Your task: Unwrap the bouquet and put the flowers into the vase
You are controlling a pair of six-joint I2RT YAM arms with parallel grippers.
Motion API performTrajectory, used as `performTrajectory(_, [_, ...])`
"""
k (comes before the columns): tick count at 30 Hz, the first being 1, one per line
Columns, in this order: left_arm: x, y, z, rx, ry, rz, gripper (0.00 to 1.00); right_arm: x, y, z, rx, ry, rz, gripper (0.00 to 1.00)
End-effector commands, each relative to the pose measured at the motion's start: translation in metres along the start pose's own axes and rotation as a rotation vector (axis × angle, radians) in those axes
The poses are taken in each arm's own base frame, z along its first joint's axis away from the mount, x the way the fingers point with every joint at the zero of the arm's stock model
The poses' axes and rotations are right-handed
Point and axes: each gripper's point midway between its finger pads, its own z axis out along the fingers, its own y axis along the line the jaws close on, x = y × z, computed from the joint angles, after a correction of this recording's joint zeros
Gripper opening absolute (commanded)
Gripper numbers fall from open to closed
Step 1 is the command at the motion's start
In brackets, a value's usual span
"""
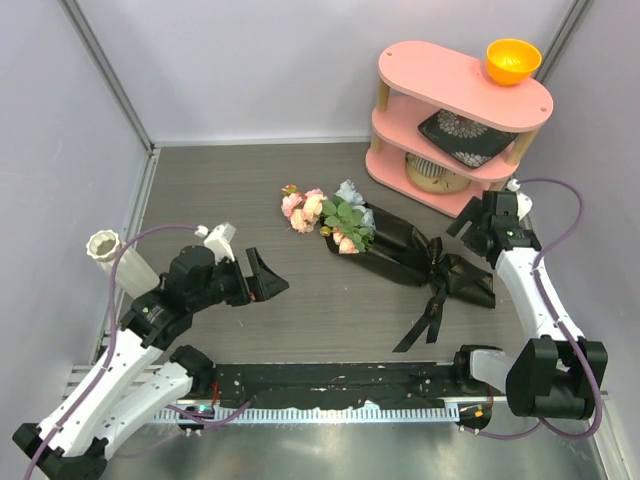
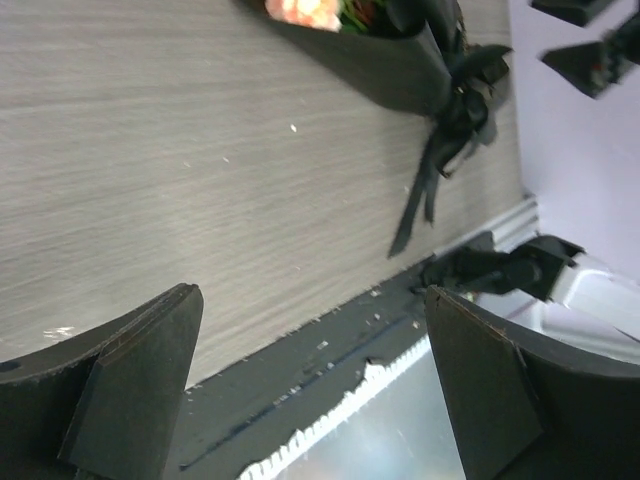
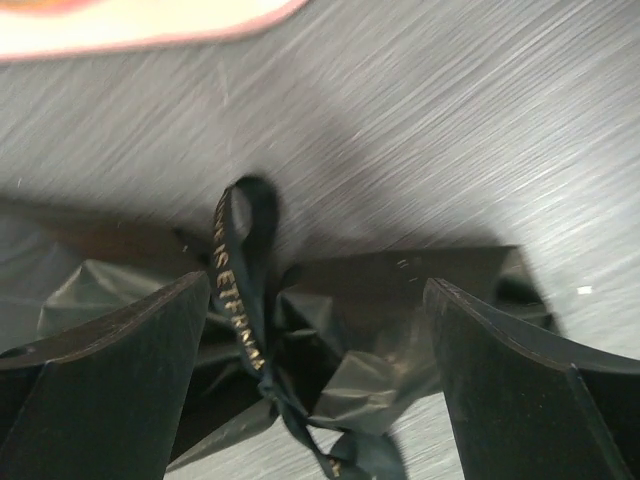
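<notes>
grey woodgrain table (image 1: 230, 180), bouquet (image 1: 385, 240) lying wrapped mid-table. right gripper (image 3: 315, 285) hangs wide open over the ribbon (image 3: 240, 320) knot: best to pinch one loose tail, not paper. left gripper (image 1: 250, 265) gapes empty, vase (image 1: 103, 243) well apart at left.

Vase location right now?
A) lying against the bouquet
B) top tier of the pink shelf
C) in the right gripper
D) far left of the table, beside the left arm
D: the vase stands at the table's left edge next to the left arm, well apart from the bouquet; the top tier of the pink shelf holds only an orange bowl.
</notes>
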Motion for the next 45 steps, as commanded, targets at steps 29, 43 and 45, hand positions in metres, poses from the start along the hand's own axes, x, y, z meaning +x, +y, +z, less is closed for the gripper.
performTrajectory(29, [0.068,-0.198,0.174,0.530,0.352,0.146,0.55,0.162,-0.026,-0.068,-0.086,0.309,0.203,0.49])
performTrajectory(43, [0.177,-0.180,0.171,0.425,0.463,0.330,0.52,0.204,-0.029,-0.036,-0.051,0.429,0.069,0.38])
performTrajectory(45, [0.184,-0.180,0.173,0.423,0.473,0.339,0.51,0.204,-0.030,-0.032,-0.040,0.423,0.054,0.42])
